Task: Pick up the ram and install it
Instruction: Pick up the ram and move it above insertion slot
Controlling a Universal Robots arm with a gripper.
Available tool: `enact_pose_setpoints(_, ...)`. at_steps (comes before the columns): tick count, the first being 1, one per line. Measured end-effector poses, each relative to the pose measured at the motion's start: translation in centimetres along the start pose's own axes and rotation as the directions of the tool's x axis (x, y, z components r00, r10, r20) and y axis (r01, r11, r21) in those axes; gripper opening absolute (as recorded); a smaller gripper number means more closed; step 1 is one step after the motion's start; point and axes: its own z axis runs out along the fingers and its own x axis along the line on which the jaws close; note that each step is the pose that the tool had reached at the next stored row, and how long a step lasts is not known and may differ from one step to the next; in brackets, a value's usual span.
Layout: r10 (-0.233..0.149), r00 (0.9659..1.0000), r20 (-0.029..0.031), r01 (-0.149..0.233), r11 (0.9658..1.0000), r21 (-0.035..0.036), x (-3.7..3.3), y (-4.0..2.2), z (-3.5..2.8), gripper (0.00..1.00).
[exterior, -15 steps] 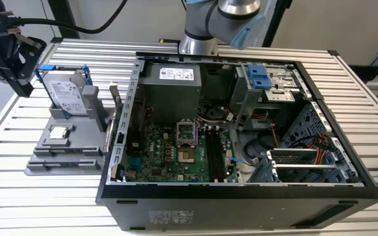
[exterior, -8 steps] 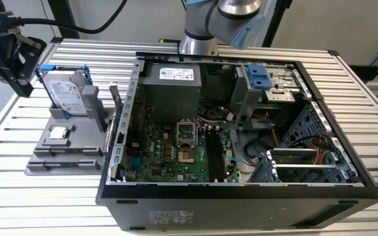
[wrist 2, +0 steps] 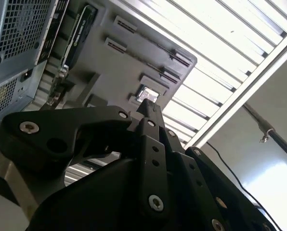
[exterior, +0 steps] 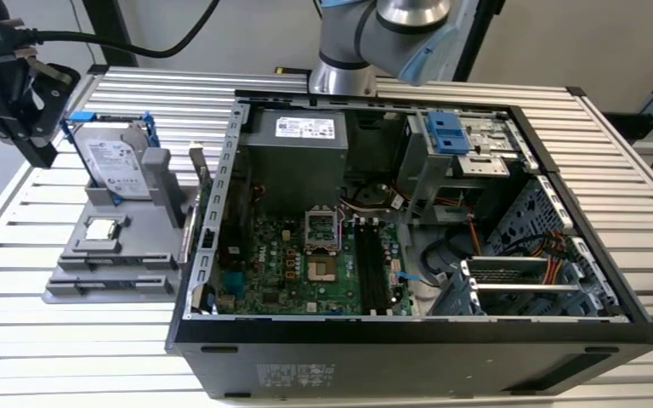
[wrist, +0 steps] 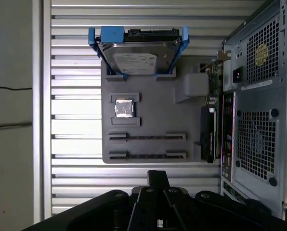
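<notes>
My gripper [exterior: 38, 151] hangs at the exterior view's far left, over the slatted table beside the grey parts holder [exterior: 88, 255]. Its fingers are pressed together with nothing between them in both wrist views [wrist: 158, 177] [wrist 2: 146, 107]. The ram is in view. Two long narrow slots [wrist: 147, 146] on the holder each hold a ram stick. The open computer case [exterior: 417, 331] lies to the exterior view's right of the holder, with its green motherboard [exterior: 303, 263] and long black memory slots [exterior: 370, 263] exposed.
On the holder stand a silver hard drive in a blue frame [wrist: 137, 55] and a small square silver processor chip [wrist: 123, 108]. A black expansion card [wrist: 207, 134] stands on edge between the holder and the case. A black cable [exterior: 133, 47] trails behind the gripper.
</notes>
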Motion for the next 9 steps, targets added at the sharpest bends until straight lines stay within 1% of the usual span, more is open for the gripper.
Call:
enact_pose_setpoints(3, -0.022, 0.9998, -0.001, 0.022, 0.9998, -0.0001, 0.0, 0.0, 0.01, 0.0)
enact_pose_setpoints(5, -0.044, 0.999, -0.0021, 0.044, 0.999, 0.0002, 0.0, 0.0, 0.0, 0.0)
enact_pose_setpoints(9, -0.094, 0.9955, -0.0044, 0.094, 0.9955, 0.0004, 0.01, 0.0, 0.01, 0.0)
